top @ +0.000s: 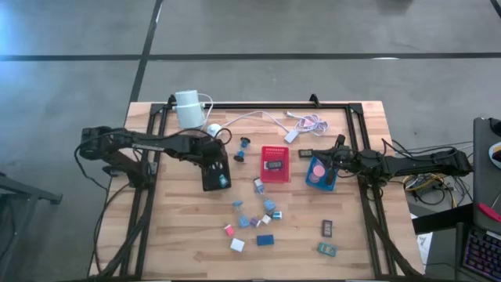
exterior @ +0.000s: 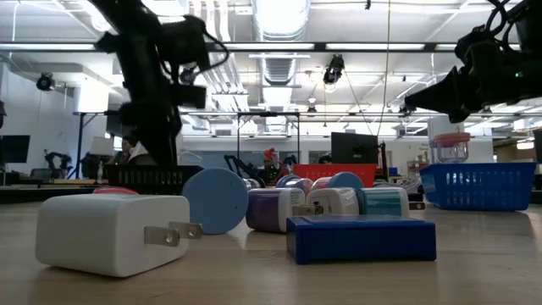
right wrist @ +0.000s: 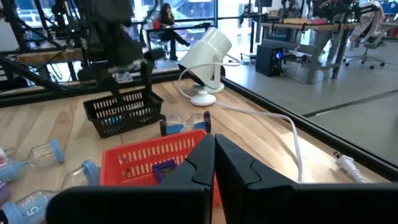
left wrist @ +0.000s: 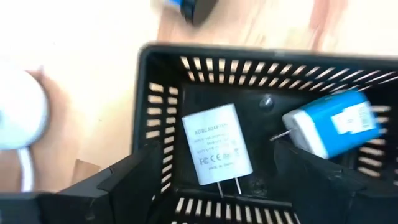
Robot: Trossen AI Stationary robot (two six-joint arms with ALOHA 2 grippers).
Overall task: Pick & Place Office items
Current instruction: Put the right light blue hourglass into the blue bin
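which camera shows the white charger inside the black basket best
The left wrist view: the white charger lies label up on the floor of the black basket, beside a blue charger. The high, low and right wrist views show the basket, not the white charger inside it.

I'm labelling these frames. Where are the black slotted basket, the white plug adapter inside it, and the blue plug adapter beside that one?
black slotted basket (left wrist: 163, 118): left wrist view, on its slotted side wall.
white plug adapter (left wrist: 217, 149): left wrist view, on its printed face.
blue plug adapter (left wrist: 333, 124): left wrist view, on its blue body.
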